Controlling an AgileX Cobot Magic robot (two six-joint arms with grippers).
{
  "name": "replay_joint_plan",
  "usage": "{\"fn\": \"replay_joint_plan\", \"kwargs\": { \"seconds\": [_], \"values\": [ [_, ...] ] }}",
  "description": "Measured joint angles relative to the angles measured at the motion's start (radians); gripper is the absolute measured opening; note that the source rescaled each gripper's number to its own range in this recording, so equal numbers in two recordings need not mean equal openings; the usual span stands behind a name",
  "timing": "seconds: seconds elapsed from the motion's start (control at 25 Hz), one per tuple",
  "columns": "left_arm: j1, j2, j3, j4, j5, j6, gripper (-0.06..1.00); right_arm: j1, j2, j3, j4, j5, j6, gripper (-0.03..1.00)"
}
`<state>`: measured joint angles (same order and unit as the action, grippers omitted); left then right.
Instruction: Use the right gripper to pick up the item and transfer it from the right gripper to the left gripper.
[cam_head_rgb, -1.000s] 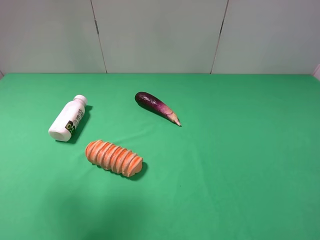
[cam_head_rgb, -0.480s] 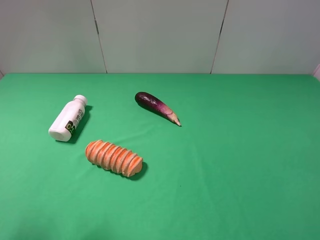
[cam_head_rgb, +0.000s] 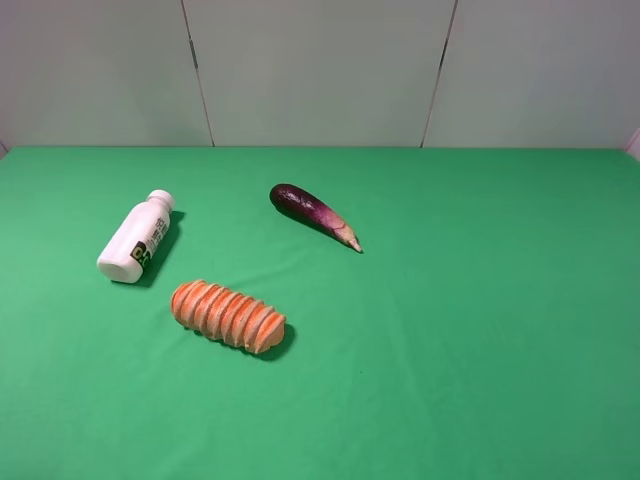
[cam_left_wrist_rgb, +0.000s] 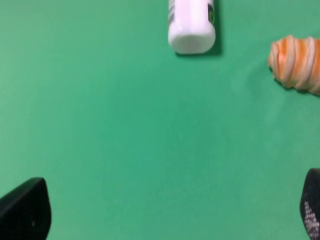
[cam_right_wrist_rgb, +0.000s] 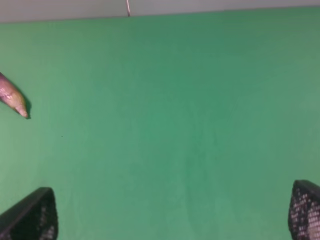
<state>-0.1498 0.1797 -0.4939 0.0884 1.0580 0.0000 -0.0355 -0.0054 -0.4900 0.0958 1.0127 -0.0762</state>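
The item, a white bottle (cam_head_rgb: 135, 238), lies on its side at the left of the green table, cap pointing away. Neither arm shows in the exterior high view. In the left wrist view my left gripper (cam_left_wrist_rgb: 167, 210) is open, its two black fingertips (cam_left_wrist_rgb: 25, 212) standing far apart with only cloth between them; the bottle's base (cam_left_wrist_rgb: 191, 22) lies well ahead of it. My right gripper (cam_right_wrist_rgb: 167, 212) is open too, with bare green cloth between its fingertips (cam_right_wrist_rgb: 31, 216). The bottle is out of the right wrist view.
An orange ridged bread loaf (cam_head_rgb: 228, 316) lies just in front of the bottle and shows in the left wrist view (cam_left_wrist_rgb: 296, 62). A purple eggplant (cam_head_rgb: 312, 213) lies near the table's middle, and its tip (cam_right_wrist_rgb: 12, 99) shows in the right wrist view. A grey panelled wall (cam_head_rgb: 320, 70) closes the far side.
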Motion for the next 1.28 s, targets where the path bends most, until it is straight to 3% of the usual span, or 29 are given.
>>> {"fn": "replay_joint_plan", "kwargs": {
  "seconds": [0.48,0.88,1.28],
  "values": [
    [0.000,-0.018,0.003,-0.074,0.000,0.008,1.00,0.000,0.000,0.000,0.000,0.000,0.000,1.00],
    [0.000,-0.177,0.003,-0.076,-0.001,0.020,1.00,0.000,0.000,0.000,-0.008,0.000,0.000,1.00],
    [0.000,-0.187,0.003,-0.077,-0.001,0.033,1.00,0.000,0.000,0.000,-0.011,-0.001,0.000,1.00]
  ]
}}
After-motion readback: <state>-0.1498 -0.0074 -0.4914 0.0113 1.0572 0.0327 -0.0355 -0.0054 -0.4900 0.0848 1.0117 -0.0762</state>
